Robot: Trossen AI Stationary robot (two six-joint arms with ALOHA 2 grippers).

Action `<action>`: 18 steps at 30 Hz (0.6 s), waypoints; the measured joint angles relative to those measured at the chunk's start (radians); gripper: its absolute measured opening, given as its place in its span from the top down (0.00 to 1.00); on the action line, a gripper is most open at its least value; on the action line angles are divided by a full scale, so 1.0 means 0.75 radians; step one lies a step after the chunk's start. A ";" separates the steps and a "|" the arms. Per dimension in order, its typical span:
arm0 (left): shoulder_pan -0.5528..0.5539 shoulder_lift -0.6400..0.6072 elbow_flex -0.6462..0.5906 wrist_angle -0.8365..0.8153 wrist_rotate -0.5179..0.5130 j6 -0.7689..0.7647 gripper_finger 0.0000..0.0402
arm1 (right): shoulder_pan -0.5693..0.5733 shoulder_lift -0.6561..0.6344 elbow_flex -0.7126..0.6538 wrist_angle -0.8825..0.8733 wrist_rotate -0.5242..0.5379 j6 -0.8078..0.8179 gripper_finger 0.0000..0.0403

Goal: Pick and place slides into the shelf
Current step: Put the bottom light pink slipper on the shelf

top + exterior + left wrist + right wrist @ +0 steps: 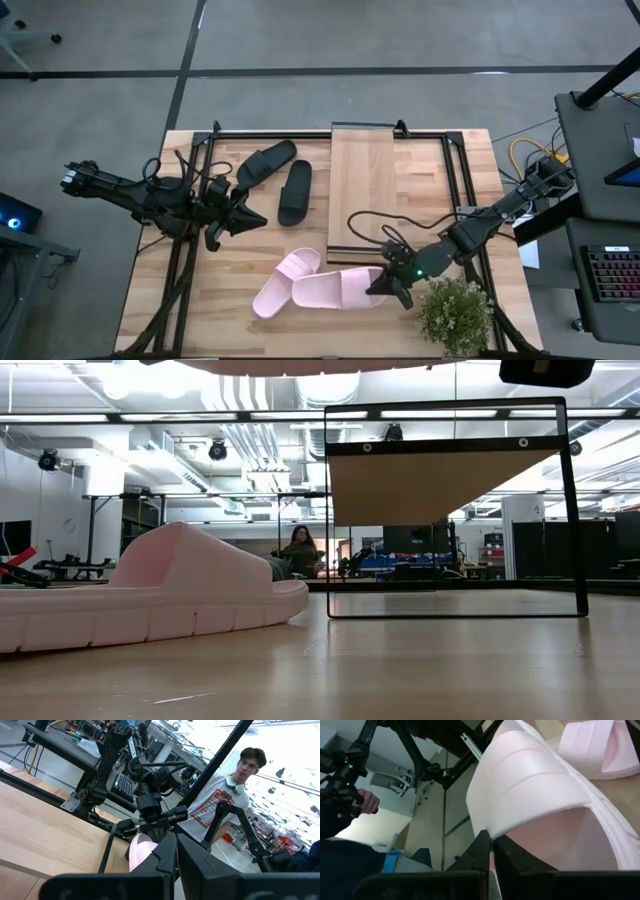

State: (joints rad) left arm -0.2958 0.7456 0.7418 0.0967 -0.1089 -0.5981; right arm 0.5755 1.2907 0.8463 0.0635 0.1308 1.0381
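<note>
From above, I see a grey floor around a light-wood desk (200, 300). The shelf (362, 190), a long pale plank on a thin black frame, sits at the middle of the desk's far side. Two black slides (266, 160) (295, 192) lie just left of it, close together. One pale pink slide lies near the front edge; another is held up above the desk. My right tool (385, 287) sits at the end of the longer pink slide, beside a small green plant (456, 314). My left tool (248, 216) hovers left of the black pair, fingers together, holding nothing.

At desk level, a pink slide (150, 595) fills the left foreground and the shelf (440, 485) stands to its right on its black frame. A person (300, 552) sits far back in the room.

Through the left wrist camera, the left tool's fingers (165, 857) meet at a point; beyond them are a pink slide (141, 851), the other arm and a person in a white printed shirt (222, 800).

Through the right wrist camera, the right tool's fingers (482, 847) are pinched on the edge of the pink slide's strap (535, 785); the second pink slide (592, 747) lies beyond.
</note>
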 joint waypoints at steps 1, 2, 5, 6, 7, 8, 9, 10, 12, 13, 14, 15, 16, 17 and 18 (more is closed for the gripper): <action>0.000 0.000 0.000 0.000 0.000 0.000 1.00 | 0.000 0.000 0.000 0.000 0.000 -0.002 0.98; 0.000 0.000 0.000 0.000 0.000 0.000 1.00 | -0.001 -0.001 0.000 0.000 0.000 -0.004 0.98; 0.000 0.001 0.000 0.000 0.000 0.000 1.00 | -0.009 -0.004 0.000 0.010 -0.001 -0.014 0.98; 0.000 0.001 0.000 0.000 0.000 0.000 1.00 | -0.009 -0.009 0.000 0.018 -0.002 -0.024 0.98; 0.000 0.000 0.000 0.000 0.000 0.000 1.00 | -0.013 -0.013 0.000 0.036 -0.001 -0.035 0.98; 0.000 0.000 0.000 0.000 0.000 0.000 1.00 | -0.019 -0.016 0.007 0.034 -0.002 -0.046 0.98; 0.000 0.000 0.000 0.000 0.000 0.000 1.00 | -0.023 -0.018 0.021 0.023 -0.002 -0.059 0.98; 0.000 -0.001 0.000 0.000 0.000 0.000 1.00 | -0.027 -0.020 0.036 0.012 -0.003 -0.072 0.98; 0.000 -0.002 -0.001 0.000 0.000 0.000 1.00 | -0.041 -0.020 0.078 -0.044 -0.004 -0.107 0.98; 0.000 -0.002 -0.001 0.000 0.000 0.000 1.00 | -0.048 -0.020 0.102 -0.079 -0.004 -0.123 0.98; 0.000 -0.002 -0.001 0.000 0.000 0.000 1.00 | -0.056 -0.020 0.126 -0.119 -0.005 -0.138 0.98; 0.000 -0.002 -0.001 0.000 0.000 0.000 1.00 | -0.065 -0.020 0.153 -0.164 -0.005 -0.151 0.98; 0.000 -0.002 -0.001 0.000 0.000 0.000 1.00 | -0.074 -0.020 0.179 -0.216 -0.006 -0.161 0.98; 0.000 -0.002 -0.001 0.000 0.000 0.000 1.00 | -0.085 -0.020 0.204 -0.268 -0.009 -0.165 0.98; 0.000 -0.002 -0.001 0.000 0.000 0.000 1.00 | -0.094 -0.020 0.227 -0.322 -0.009 -0.171 0.98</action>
State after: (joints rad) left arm -0.2958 0.7441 0.7410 0.0967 -0.1089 -0.5983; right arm 0.5049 1.2758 1.0168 -0.1778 0.1238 0.9098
